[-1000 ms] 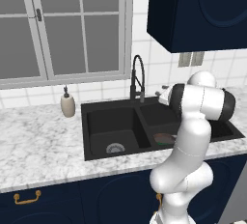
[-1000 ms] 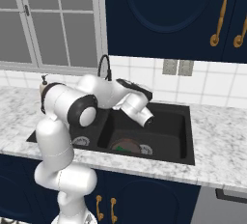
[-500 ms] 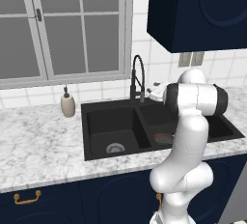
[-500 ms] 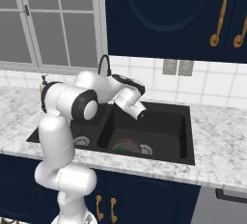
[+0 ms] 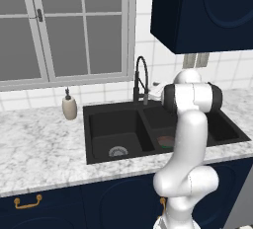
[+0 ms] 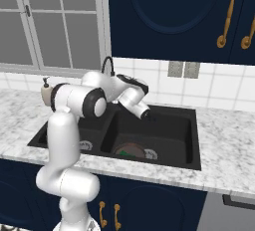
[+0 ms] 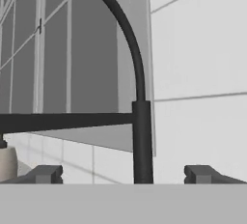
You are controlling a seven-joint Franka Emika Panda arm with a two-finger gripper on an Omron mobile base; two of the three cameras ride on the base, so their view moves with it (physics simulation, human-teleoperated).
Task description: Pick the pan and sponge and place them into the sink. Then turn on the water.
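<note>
Two of the three steps look finished, judging from how things lie: the pan sits on the floor of the right basin of the sink, with a touch of green at its edge that may be the sponge, though it is too small to be sure. In the left base view the pan shows as a dark round shape partly behind the arm, in that same basin.

What remains is the water. No stream falls from the faucet, so the tap is judged to be off. The gripper hangs above the right basin, angled toward the back wall. From the hand view, the faucet stands upright between the two finger tips, with a dark horizontal bar running off to the left from its post. The jaws stand wide apart and hold nothing; the fingers flank the post without touching it.

The next move probably calls for closing in on the faucet's lever, which cannot be clearly made out in these pictures, and pushing or nudging it rather than grasping. A soap bottle stands on the counter left of the sink, well apart from the work.
</note>
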